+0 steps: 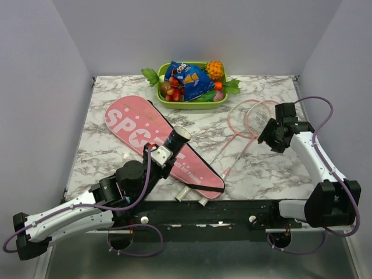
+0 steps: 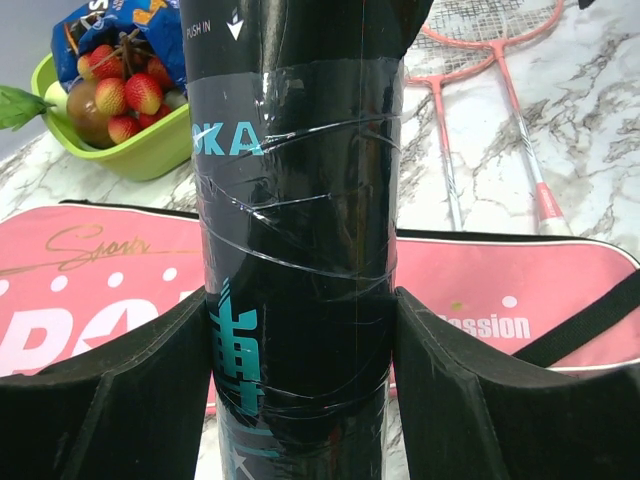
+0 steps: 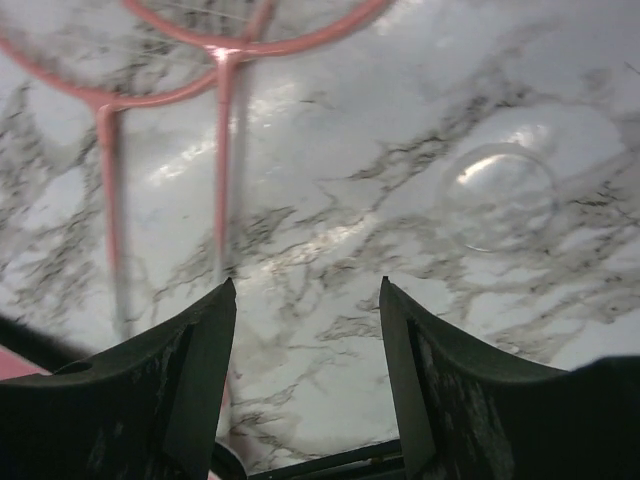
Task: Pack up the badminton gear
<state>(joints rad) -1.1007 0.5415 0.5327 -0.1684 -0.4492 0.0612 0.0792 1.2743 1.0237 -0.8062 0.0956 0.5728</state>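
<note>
Left gripper [image 2: 300,300]: jaws closed partway, clamped on the black tube [image 2: 300,150] around mid-length. The tube is tilted, its open end toward 1 o'clock, above the pink bag [image 1: 139,128], which lies flat from 10 o'clock down toward 4.

Right gripper [image 3: 308,285]: jaws partly open, holding nothing, hovering over bare table [image 1: 273,168] just at 4 o'clock of the racket [image 1: 247,116] heads.

Step, as I judge it: tube in hand, nothing packed yet.

Hard to tell:
- whether the bag is zipped
- what is inside the tube
- the tube's lower end, cut off in the wrist view
- the clear round thing [image 3: 500,195], maybe a cap
</note>
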